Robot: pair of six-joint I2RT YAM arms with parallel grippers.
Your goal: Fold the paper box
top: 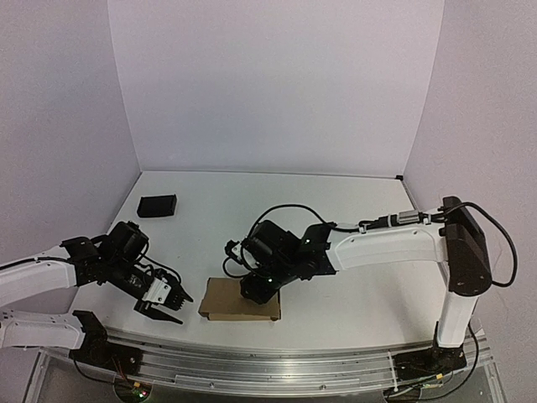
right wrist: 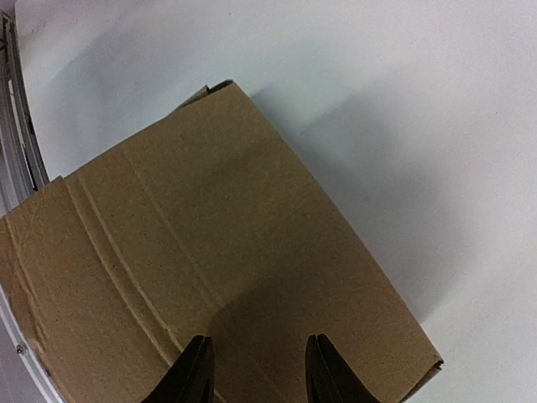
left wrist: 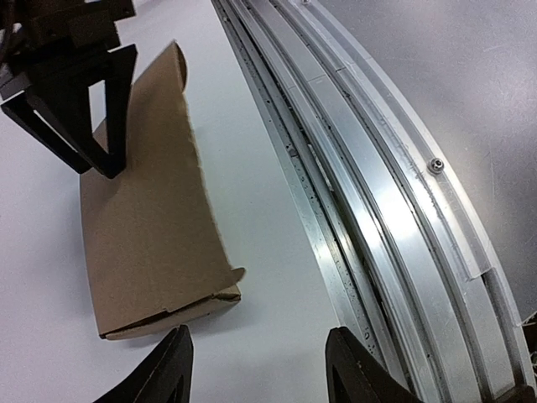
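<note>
The paper box (top: 239, 300) is brown cardboard, folded flat and low, lying near the table's front edge. My right gripper (top: 254, 291) reaches over its right half. In the right wrist view the box (right wrist: 210, 243) fills about half the frame, and the right gripper (right wrist: 258, 361) is open, its tips spread on or just above the top panel. My left gripper (top: 174, 304) sits just left of the box, apart from it. The left wrist view has the left gripper (left wrist: 260, 357) open over bare table, the box's end (left wrist: 143, 218) ahead, and the right arm's fingers (left wrist: 117, 126) on the box's top.
A small black block (top: 157, 205) lies at the back left of the table. A metal rail (top: 277, 359) runs along the near edge, close beside the left gripper (left wrist: 377, 168). White walls enclose the table on three sides.
</note>
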